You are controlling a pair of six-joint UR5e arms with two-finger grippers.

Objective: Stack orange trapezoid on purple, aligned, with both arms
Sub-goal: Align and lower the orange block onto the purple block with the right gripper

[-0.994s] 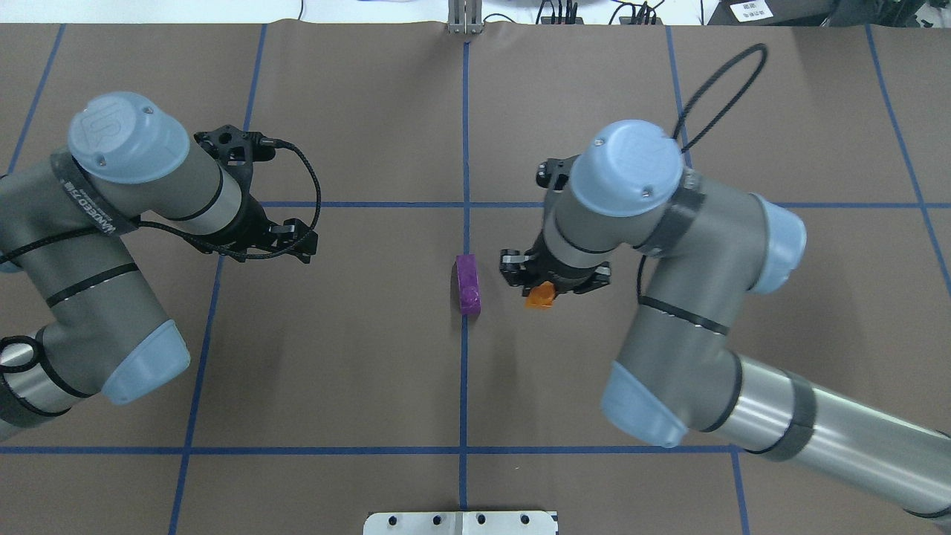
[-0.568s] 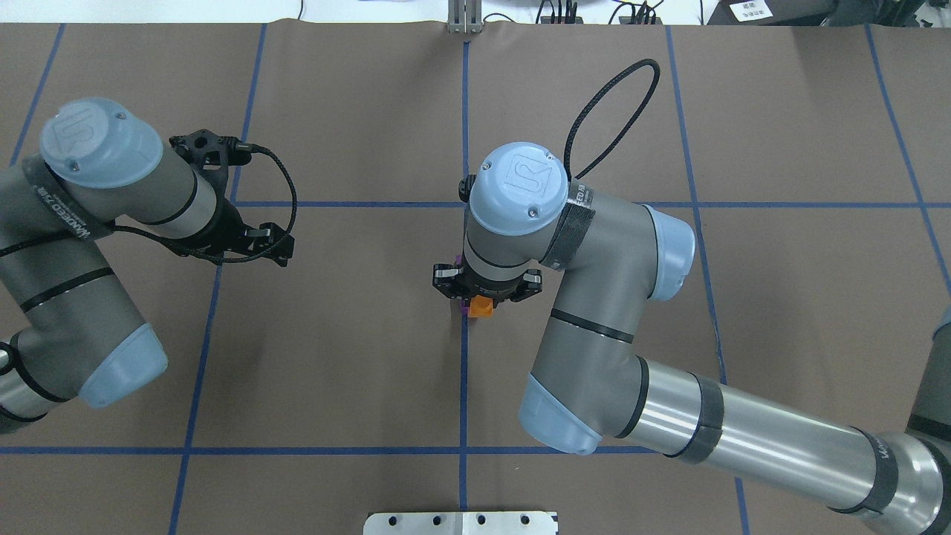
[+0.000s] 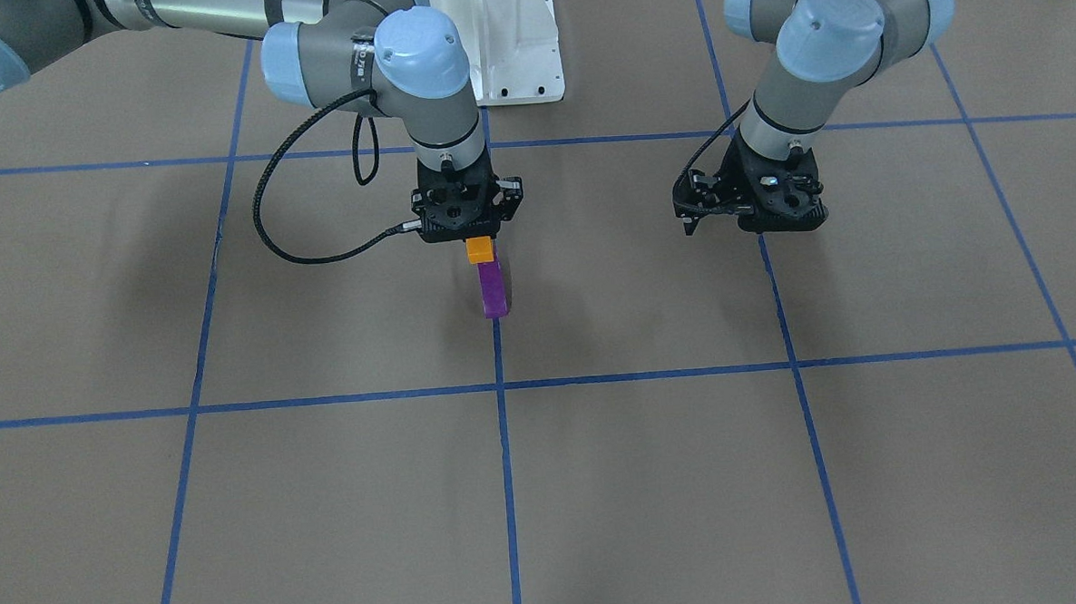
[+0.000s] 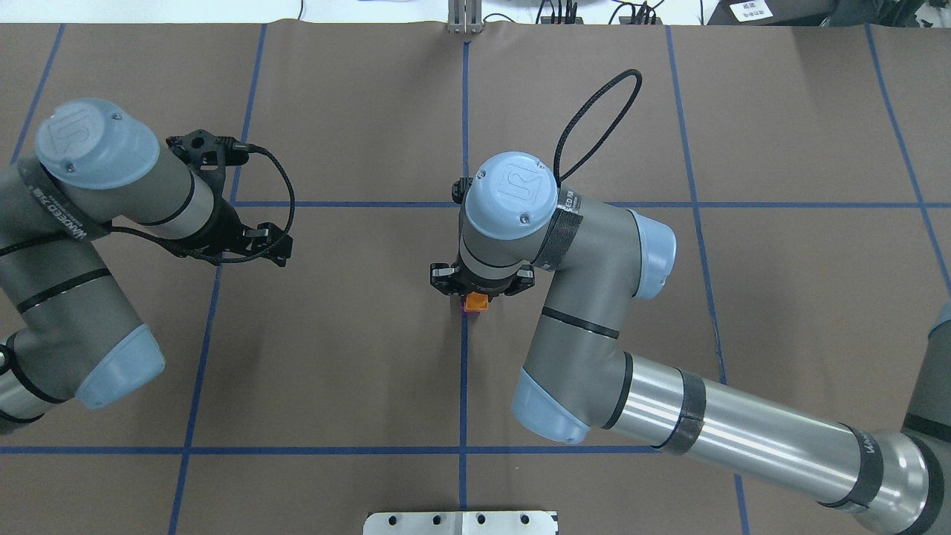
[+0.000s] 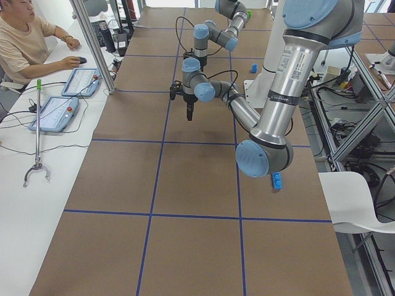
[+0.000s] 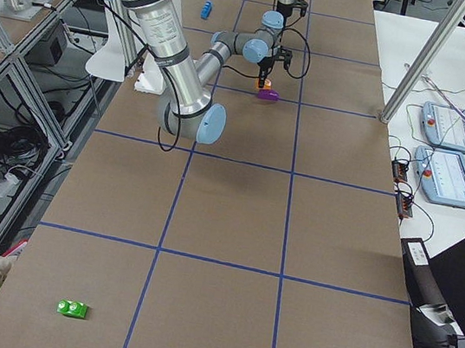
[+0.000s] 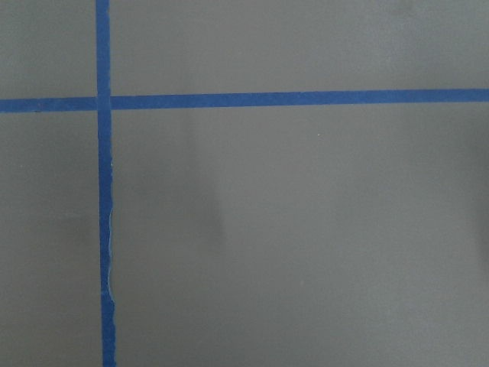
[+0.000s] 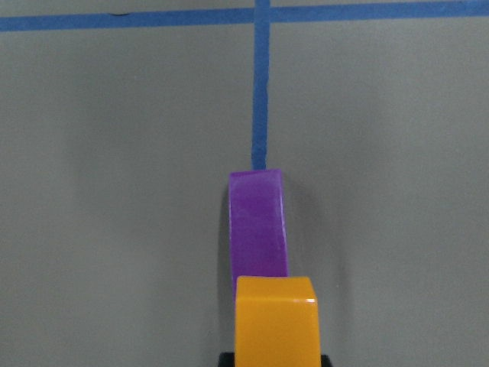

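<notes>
My right gripper (image 3: 478,240) is shut on the orange trapezoid (image 3: 479,250) and holds it over the robot-side end of the purple block (image 3: 493,291), which lies on the central blue line. In the right wrist view the orange block (image 8: 275,321) covers the near end of the purple block (image 8: 258,228); I cannot tell whether they touch. From overhead my right gripper and the orange block (image 4: 475,302) hide all but a sliver of the purple one (image 4: 464,312). My left gripper (image 3: 752,209) hangs over bare mat far to the side, empty, its jaws apparently open.
The brown mat (image 4: 342,357) carries a blue tape grid. A green block (image 6: 72,308) lies at the table's far right end. A blue brick (image 5: 277,180) lies near the left arm's base. An operator (image 5: 24,43) sits beyond the table's far edge.
My right arm carried the orange trapezoid leftward from beside the purple block to over it, then settled slightly. My left arm drew back a little to the left.
</notes>
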